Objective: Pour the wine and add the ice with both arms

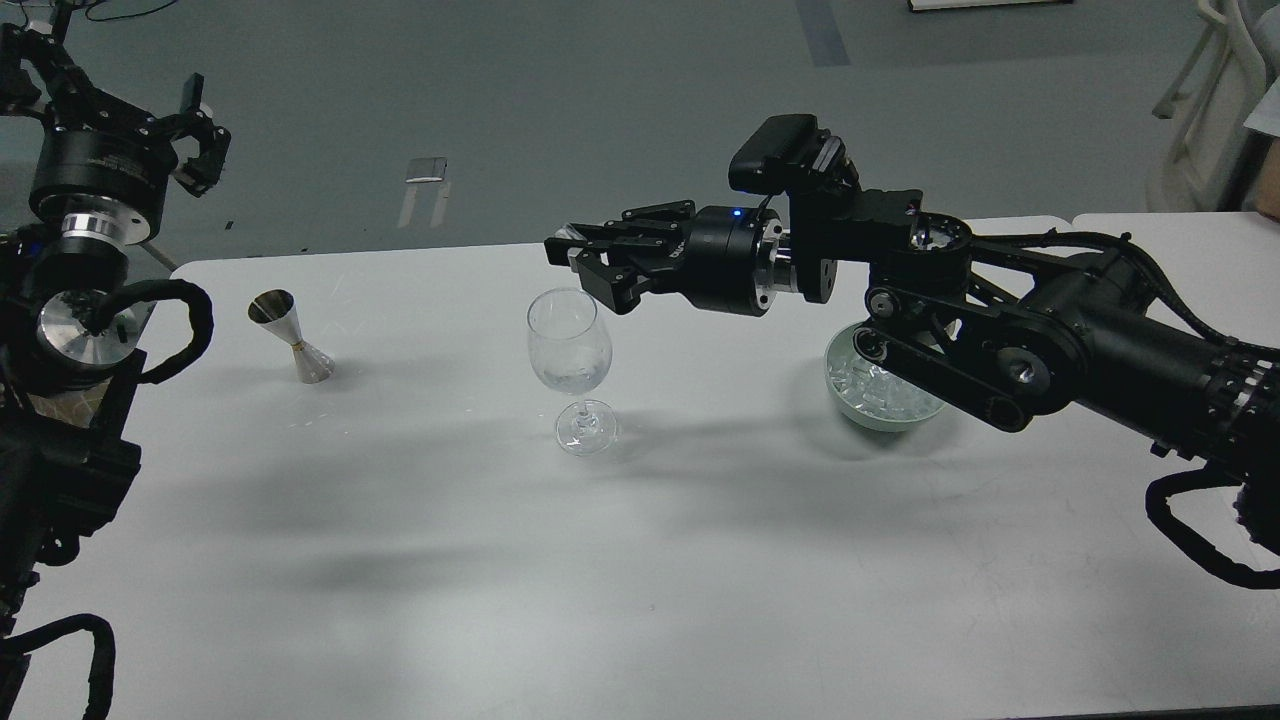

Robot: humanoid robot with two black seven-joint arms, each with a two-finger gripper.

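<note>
A clear wine glass [569,350] stands upright at the table's middle, with glittering clear matter, ice or wine, low in its bowl. My right arm reaches in from the right. Its gripper [585,270] hovers just above the glass's rim, fingers pointing left and nearly closed, with nothing clearly held. A pale green bowl [850,405] heaped with ice [885,392] sits behind my right forearm, partly hidden. A steel jigger [293,335] stands tilted at the left. My left gripper [200,130] is raised at the far left, off the table, open and empty.
The white table [600,560] spans the view; its far edge runs just behind the glass and jigger. A second white table [1180,240] adjoins at the right. My right forearm [1100,340] spans the right side above the table.
</note>
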